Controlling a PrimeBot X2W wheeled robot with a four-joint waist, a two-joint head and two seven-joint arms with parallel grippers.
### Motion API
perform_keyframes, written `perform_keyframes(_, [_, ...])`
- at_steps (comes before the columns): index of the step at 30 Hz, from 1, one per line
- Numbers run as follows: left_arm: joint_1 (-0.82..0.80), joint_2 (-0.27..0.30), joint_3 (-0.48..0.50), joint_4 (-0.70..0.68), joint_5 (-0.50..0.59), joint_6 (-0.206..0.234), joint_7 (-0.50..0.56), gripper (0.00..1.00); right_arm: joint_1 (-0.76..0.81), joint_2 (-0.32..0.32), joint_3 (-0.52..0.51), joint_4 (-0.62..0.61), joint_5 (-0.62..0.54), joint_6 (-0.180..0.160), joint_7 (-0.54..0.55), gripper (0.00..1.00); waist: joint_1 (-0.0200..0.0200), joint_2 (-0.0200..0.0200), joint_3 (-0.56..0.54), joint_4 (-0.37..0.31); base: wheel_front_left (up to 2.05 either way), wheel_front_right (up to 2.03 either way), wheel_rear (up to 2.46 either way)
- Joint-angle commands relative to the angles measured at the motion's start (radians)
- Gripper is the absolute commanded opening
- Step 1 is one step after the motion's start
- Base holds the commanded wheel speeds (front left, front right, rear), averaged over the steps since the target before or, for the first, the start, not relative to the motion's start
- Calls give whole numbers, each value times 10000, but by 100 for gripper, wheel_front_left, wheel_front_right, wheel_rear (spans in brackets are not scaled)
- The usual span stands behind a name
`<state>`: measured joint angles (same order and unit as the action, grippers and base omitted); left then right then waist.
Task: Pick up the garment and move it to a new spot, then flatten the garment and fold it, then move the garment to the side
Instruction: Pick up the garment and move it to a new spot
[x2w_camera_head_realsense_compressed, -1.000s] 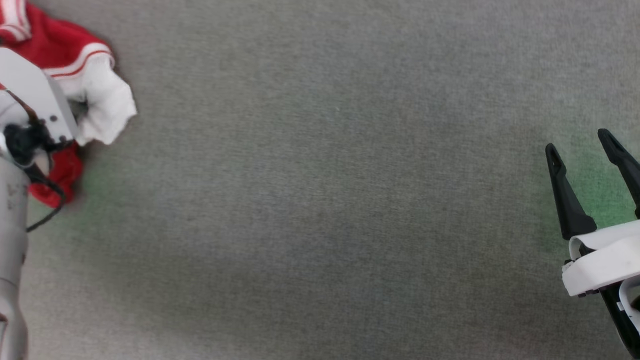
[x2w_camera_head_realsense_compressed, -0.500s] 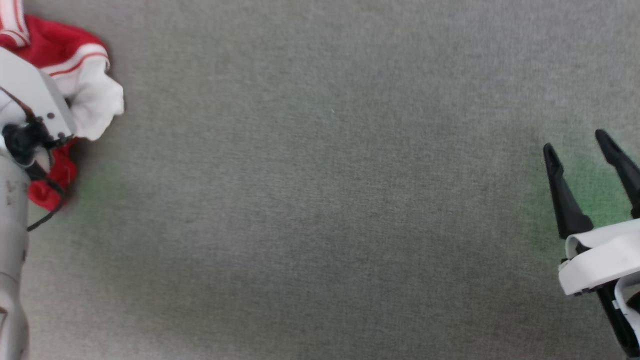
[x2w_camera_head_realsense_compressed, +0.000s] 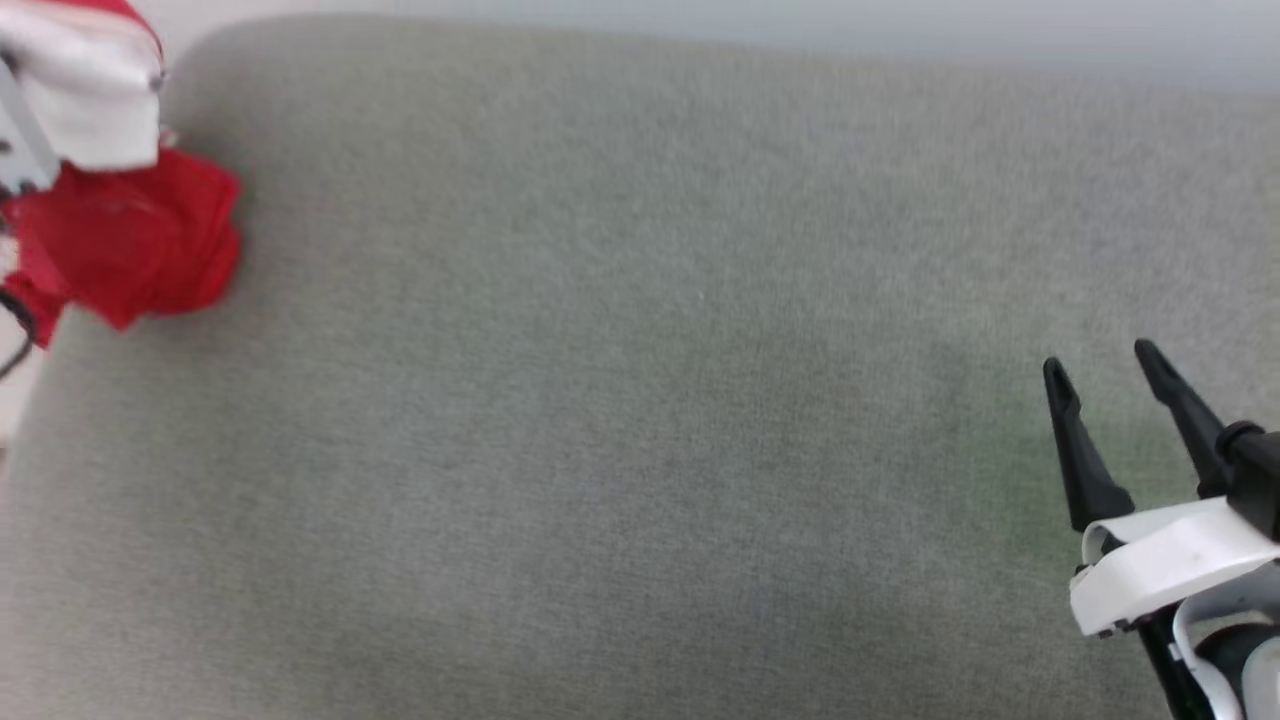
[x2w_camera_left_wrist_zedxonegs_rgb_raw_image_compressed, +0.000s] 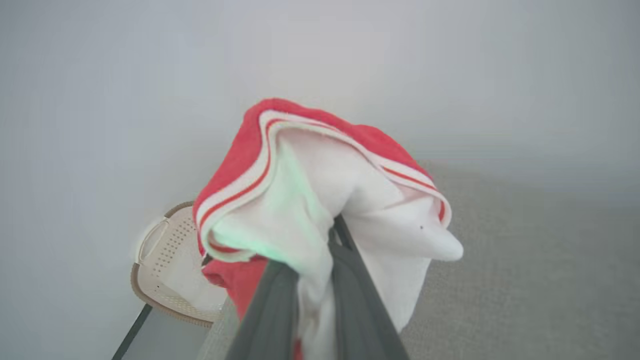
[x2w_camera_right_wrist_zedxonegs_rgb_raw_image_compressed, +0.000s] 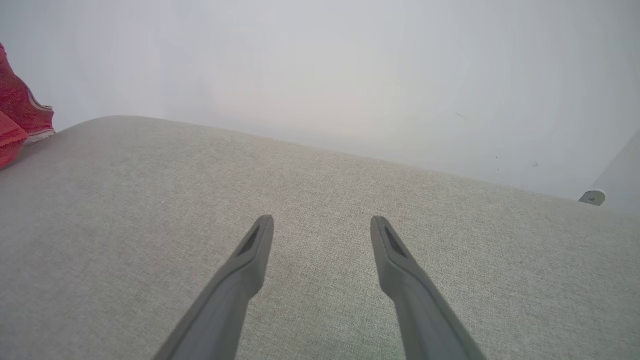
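Grey woven surface (x2w_camera_head_realsense_compressed: 640, 420) with a rounded far edge, set before a plain pale wall; a pale perforated basket (x2w_camera_left_wrist_zedxonegs_rgb_raw_image_compressed: 167, 260) stands beyond its left end. The garment (x2w_camera_left_wrist_zedxonegs_rgb_raw_image_compressed: 310, 200), bunched with a white sleeve and red-white striped trim uppermost, hangs from the left gripper (x2w_camera_left_wrist_zedxonegs_rgb_raw_image_compressed: 332, 235), whose two dark fingers are pinched together on a fold of the white cloth. In the head view the bundle is at the far left corner of the surface; whether its red lower part touches the fabric cannot be told. The right gripper (x2w_camera_head_realsense_compressed: 1100, 362) hovers over the near right part of the surface, jaws spread wide and holding nothing, well apart from the garment. Judged stage: the pick-up is made and the carry to a new spot is next; flattening and folding are not yet done. Risks: the hold takes only a small fold of sleeve, so the weight of the hanging body could pull it free in a quick swing. Trailing red cloth could drag on the surface and twist the bundle. A slip this near the edge could send the garment off toward the basket.
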<state>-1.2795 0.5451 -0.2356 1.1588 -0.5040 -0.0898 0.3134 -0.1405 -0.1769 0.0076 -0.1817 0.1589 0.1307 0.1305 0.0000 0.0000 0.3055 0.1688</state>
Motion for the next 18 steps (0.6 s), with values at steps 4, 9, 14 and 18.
perform_keyframes(4, [-351,58,-244,-236,186,-151,-250,0,294,233,-14,213,18,1,-190,100,0,0,-1160,271,0,0,0])
perform_keyframes(9, [-620,-12,-543,-579,218,-304,-244,0,449,428,-112,399,62,1,-383,100,0,0,-1765,250,0,0,0])
perform_keyframes(14, [-783,-131,-919,-1075,257,-371,-24,0,649,585,-302,480,12,-1,-505,100,0,0,-2314,109,0,0,0])
perform_keyframes(18, [-756,-218,-1187,-1551,142,-406,354,0,885,709,-513,451,-78,1,-533,100,0,0,-2681,-108,0,0,0])
